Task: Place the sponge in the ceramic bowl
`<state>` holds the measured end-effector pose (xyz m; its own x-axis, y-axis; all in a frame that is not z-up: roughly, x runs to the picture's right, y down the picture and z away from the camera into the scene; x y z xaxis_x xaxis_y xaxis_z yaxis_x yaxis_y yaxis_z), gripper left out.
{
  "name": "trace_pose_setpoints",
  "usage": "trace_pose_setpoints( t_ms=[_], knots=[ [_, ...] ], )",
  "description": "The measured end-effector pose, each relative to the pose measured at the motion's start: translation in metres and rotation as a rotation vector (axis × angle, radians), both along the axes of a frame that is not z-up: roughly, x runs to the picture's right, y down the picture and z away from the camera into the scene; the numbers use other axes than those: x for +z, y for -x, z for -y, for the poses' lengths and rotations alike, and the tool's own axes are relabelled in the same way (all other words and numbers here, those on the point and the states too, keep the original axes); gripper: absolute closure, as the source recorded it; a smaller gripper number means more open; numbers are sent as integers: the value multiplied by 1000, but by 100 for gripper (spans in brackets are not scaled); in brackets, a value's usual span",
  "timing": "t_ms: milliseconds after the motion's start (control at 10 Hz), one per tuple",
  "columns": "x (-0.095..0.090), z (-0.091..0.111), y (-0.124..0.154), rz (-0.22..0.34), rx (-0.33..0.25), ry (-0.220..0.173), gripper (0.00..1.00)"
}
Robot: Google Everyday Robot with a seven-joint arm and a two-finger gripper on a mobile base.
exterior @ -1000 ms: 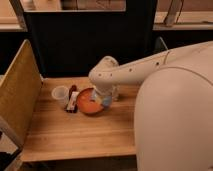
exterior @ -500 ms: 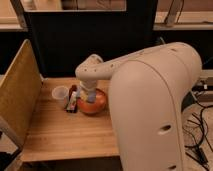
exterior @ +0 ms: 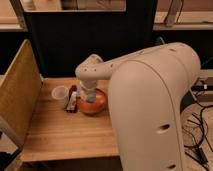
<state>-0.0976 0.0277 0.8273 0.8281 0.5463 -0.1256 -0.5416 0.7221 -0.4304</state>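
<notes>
The orange-red ceramic bowl sits on the wooden table, toward its back middle. My gripper hangs at the end of the white arm, straight over the bowl's left part. A small light-blue patch, part of the gripper, shows at the gripper's tip, just above the inside of the bowl. Where the sponge is I cannot tell. The arm's wrist hides the back of the bowl.
A small translucent whitish cup stands left of the bowl, with a dark snack packet between them. A tall wooden panel walls the table's left side. The big white arm fills the right of the view.
The arm has swung further left and nearer the camera, covering more of the middle. The gripper has shifted slightly left over the bowl, with the light-blue patch low at its tip.
</notes>
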Motion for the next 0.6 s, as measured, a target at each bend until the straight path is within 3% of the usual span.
trace_pose_setpoints(
  t_ms=[200, 600],
  knots=[
    [0, 0, 0, 0, 0, 0, 24],
    [0, 0, -1, -1, 0, 0, 20]
  ],
)
